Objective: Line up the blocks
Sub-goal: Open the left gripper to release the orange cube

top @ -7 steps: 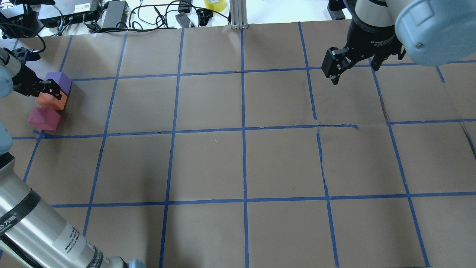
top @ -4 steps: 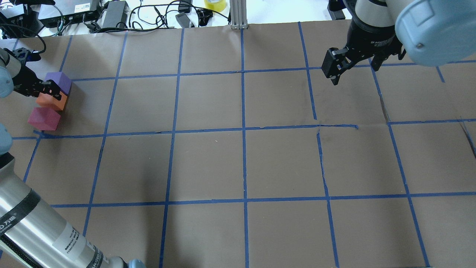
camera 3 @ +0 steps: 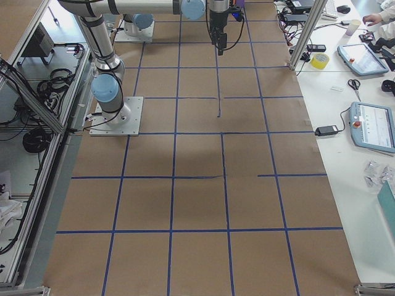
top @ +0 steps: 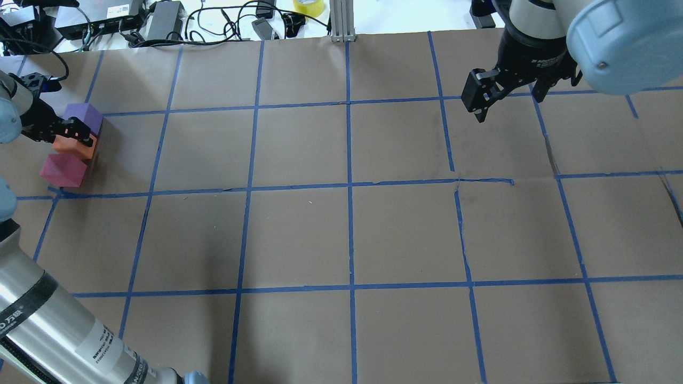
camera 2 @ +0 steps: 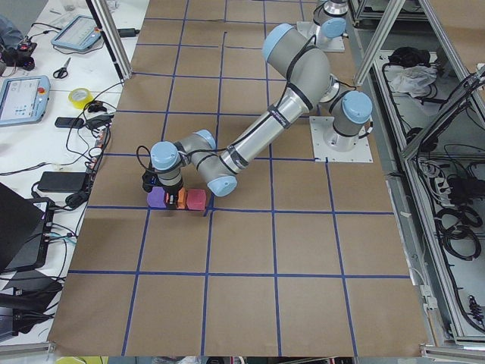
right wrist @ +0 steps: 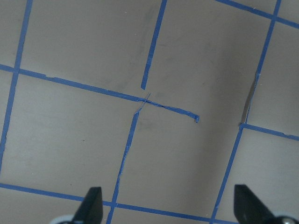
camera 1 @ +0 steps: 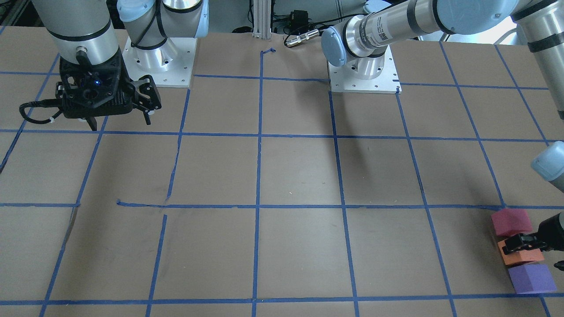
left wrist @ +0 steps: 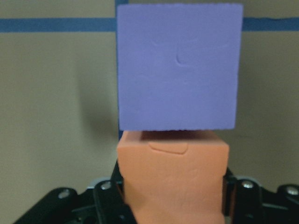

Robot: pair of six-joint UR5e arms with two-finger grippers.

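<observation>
Opening around the orange block, the left gripper may drag the touching purple block askew by friction.

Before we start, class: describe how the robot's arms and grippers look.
The left arm and right arm are silver tubes with pale blue joint caps and black bands; the left bears a white printed label. The left gripper and right gripper are black; a black cable loops beside the right.
</observation>
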